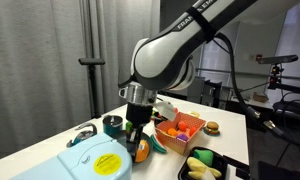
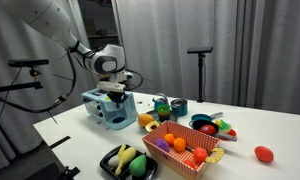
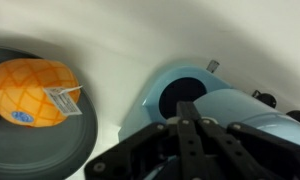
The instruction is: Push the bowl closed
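The light-blue toy unit with a round yellow sticker [image 1: 108,163] stands on the white table in both exterior views [image 2: 108,110]. In the wrist view the round pale blue bowl shows its dark inside at the end of the unit, just ahead of my fingertips. My gripper [image 3: 190,122] is shut and empty, its fingers pressed together right above the bowl's near rim. In both exterior views the gripper [image 1: 136,136] [image 2: 115,93] points down at the top of the unit, and the bowl shows below it in the second.
An orange toy fruit [image 3: 35,88] lies on a dark plate [image 3: 60,145] beside the unit. An orange bin of toy food [image 1: 180,130] [image 2: 180,150], a small dark cup [image 1: 112,125] and a black tray of food [image 2: 130,162] stand nearby.
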